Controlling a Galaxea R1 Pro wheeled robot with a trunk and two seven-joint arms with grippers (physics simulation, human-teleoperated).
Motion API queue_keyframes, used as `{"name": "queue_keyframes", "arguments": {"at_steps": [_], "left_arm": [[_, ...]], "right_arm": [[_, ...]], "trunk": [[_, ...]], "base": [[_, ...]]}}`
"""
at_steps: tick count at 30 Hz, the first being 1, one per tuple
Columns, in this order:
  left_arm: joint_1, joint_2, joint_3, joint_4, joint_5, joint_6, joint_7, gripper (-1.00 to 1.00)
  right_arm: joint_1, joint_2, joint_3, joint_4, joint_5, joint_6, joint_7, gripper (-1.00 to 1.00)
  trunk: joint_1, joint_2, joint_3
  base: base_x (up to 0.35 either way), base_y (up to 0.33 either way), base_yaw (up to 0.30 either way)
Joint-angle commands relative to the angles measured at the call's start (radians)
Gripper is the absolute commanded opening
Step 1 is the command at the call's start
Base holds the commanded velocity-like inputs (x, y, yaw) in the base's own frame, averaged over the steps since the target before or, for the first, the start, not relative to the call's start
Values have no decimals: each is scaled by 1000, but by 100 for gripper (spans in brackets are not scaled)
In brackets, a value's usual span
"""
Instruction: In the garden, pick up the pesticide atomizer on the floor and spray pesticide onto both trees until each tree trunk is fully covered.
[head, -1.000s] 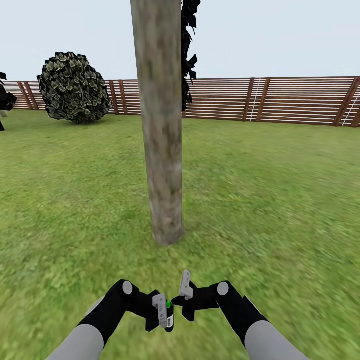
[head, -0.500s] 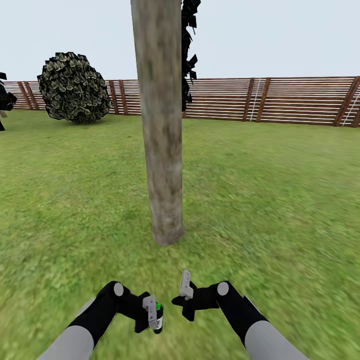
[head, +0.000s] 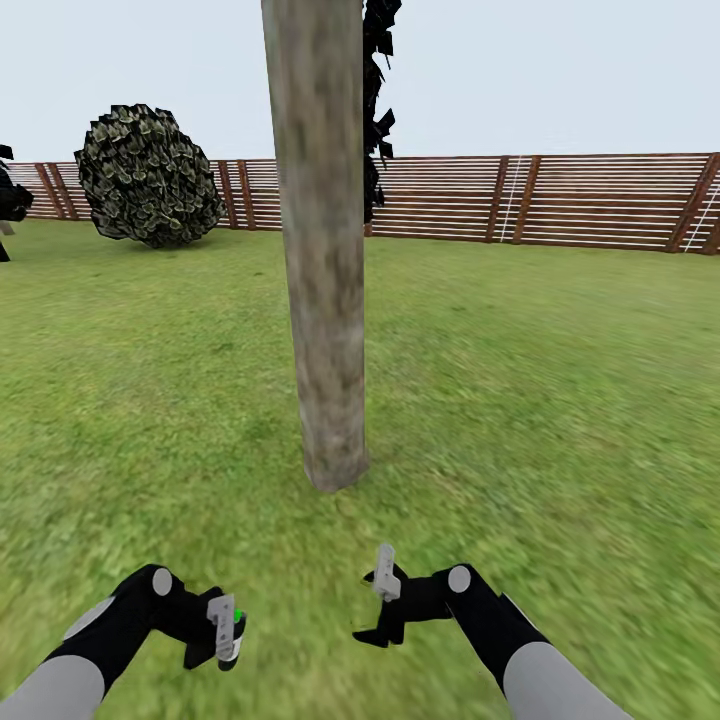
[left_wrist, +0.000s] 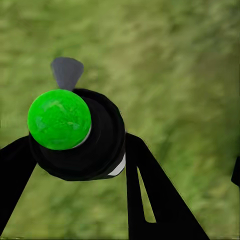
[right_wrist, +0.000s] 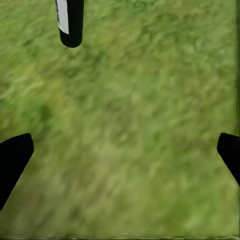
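left gripper (head: 226, 632) clamped on black green-capped pesticide atomizer (left_wrist: 75, 132), low over green grass floor (head: 560, 400) | thick pale grey-brown tree trunk (head: 322, 250) straight ahead | right gripper (head: 384, 606) fingers apart, empty

Grass floor (head: 540, 400) bears tree trunk (head: 325, 300), bush (head: 148, 176).

Pincer (right_wrist: 120, 162) spread wide over grass (right_wrist: 140, 115), atomizer (right_wrist: 70, 22) beyond.

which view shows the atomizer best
The left wrist view: the atomizer is close up between the left gripper fingers, green cap facing the camera. The head view shows it small; the right wrist view shows its lower end.
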Motion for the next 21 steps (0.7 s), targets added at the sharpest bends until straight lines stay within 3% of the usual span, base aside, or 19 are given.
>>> {"name": "queue_keyframes", "arguments": {"at_steps": [1,4,7,9,11,12,14,15,17,18,19,20,21], "left_arm": [[0,4,0,0,1,0,0,-100],[0,13,4,0,1,3,5,-100],[-1,19,25,0,6,9,49,-100],[-1,17,86,6,12,11,153,-100],[0,13,131,11,15,11,227,-100],[0,8,177,20,19,11,302,-100],[0,-1,223,47,29,12,373,-100],[0,-9,256,79,41,12,419,-100],[-1,-18,334,168,72,12,525,-100],[-1,-22,392,237,91,12,630,-100],[-2,-48,482,339,137,12,909,-100],[-1,-96,500,357,176,28,998,-100],[-1,-106,502,359,190,45,1010,-100]], "right_arm": [[0,-6,-1,-1,-1,0,-1,100],[0,-18,-3,-1,-2,-1,-6,100],[1,-39,-5,0,-2,-2,-13,100],[3,-78,-6,4,-6,-2,-52,100],[4,-94,-9,17,-10,-2,-96,100],[6,-103,-25,48,-24,-3,-164,100],[7,-109,-77,118,-60,-3,-291,100],[8,-110,-94,141,-70,-4,-326,100],[9,-112,-162,242,-108,-6,-465,100],[9,-113,-201,313,-125,-14,-572,100],[10,-114,-239,415,-142,-71,-856,100],[34,-114,-245,437,-145,-118,-1042,100],[46,-114,-247,439,-145,-140,-1097,100]], "trunk": [[0,0,0],[0,0,0],[0,0,0],[0,0,0],[0,0,0],[0,0,0],[0,0,0],[0,0,0],[0,0,0],[0,0,0],[0,0,0],[0,0,0],[0,0,0]], "base": [[0,0,0],[0,0,0],[0,0,0],[0,0,0],[0,0,0],[0,0,0],[0,0,0],[0,0,0],[0,0,0],[0,0,0],[0,0,0],[0,0,0],[0,0,0]]}}
